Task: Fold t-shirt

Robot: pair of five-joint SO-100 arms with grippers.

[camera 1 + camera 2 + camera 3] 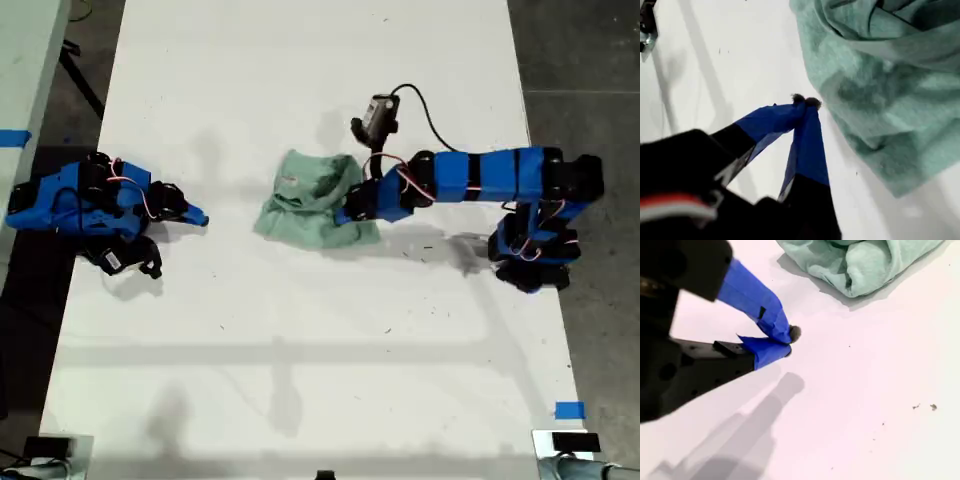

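White table (300, 380), crumpled t-shirt (310, 205), grey floor (590, 60)

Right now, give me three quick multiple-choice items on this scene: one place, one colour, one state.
1. Where on the table is the t-shirt?
A. near the middle
B. the exterior view's lower left corner
C. hanging off an edge

2. T-shirt colour?
A. red
B. pale mint green
C. black

3. My second gripper is:
A. shut, empty
B. shut on the t-shirt
C. wide open

Answers: A, it lies mid-table in the exterior view; B, every view shows that colour; A, its tips meet over bare table, apart from the cloth.
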